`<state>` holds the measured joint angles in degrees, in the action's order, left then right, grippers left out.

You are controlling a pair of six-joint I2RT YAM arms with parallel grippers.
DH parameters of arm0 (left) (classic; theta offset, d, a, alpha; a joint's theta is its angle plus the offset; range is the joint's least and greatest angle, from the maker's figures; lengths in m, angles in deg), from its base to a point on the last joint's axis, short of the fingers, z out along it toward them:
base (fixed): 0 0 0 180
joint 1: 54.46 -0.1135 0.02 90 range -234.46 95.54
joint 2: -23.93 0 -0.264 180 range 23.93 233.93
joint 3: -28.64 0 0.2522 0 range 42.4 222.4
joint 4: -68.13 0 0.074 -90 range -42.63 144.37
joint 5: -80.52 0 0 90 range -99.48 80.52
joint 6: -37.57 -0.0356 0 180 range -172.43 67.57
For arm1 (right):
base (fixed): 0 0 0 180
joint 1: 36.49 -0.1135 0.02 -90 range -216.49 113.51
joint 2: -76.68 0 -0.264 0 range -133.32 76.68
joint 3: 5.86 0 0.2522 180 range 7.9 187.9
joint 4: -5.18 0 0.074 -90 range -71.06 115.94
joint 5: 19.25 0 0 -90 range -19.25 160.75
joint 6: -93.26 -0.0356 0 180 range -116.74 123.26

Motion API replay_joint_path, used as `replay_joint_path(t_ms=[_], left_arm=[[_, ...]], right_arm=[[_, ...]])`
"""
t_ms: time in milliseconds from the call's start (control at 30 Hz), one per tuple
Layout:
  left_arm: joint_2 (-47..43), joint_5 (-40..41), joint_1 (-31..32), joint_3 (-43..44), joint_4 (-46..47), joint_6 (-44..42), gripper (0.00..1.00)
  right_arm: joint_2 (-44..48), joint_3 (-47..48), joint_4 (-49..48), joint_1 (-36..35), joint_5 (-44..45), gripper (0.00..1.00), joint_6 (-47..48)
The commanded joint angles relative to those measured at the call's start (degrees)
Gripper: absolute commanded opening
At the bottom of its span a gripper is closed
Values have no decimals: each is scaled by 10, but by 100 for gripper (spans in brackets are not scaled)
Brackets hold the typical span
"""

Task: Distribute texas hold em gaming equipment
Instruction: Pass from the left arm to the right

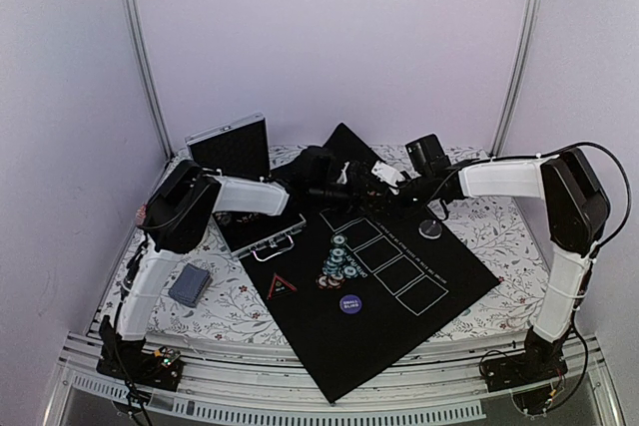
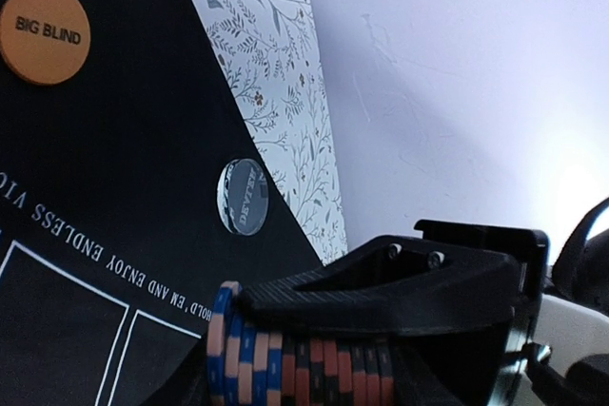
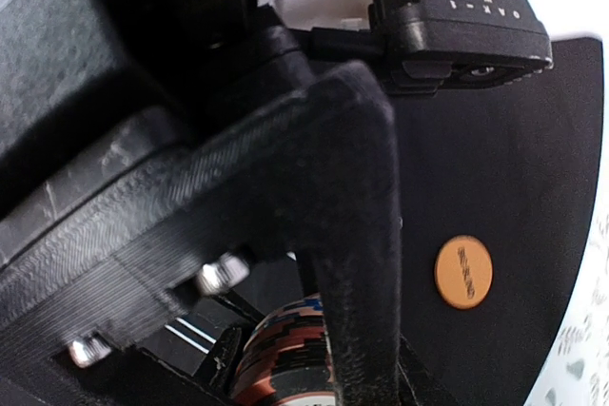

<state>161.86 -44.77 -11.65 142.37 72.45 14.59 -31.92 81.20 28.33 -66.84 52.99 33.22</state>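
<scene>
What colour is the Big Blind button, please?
The button is orange, clearest in the left wrist view.

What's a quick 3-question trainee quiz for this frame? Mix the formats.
1. True or false: the left tool grips a chip stack over the black mat.
2. The card deck lies: A) on the black mat; B) on the floral cloth; C) in the left tool.
3. Fill in: the orange button reads "BIG ____".

Key: 1 true; 2 B; 3 BLIND.
</scene>
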Motion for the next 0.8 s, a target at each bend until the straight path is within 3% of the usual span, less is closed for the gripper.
replay_joint_path(t_ms=[0, 233, 567, 767], left_arm=[[63, -15, 34, 59, 3, -12, 4], [120, 4, 45, 119, -32, -20, 25], [91, 116, 35, 124, -147, -106, 56], [74, 135, 27, 122, -164, -128, 66]], right_arm=[[5, -32, 21, 39, 59, 2, -105], [-22, -59, 33, 57, 84, 2, -128], [-56, -45, 53, 89, 74, 2, -142], [-75, -15, 60, 94, 75, 2, -142]])
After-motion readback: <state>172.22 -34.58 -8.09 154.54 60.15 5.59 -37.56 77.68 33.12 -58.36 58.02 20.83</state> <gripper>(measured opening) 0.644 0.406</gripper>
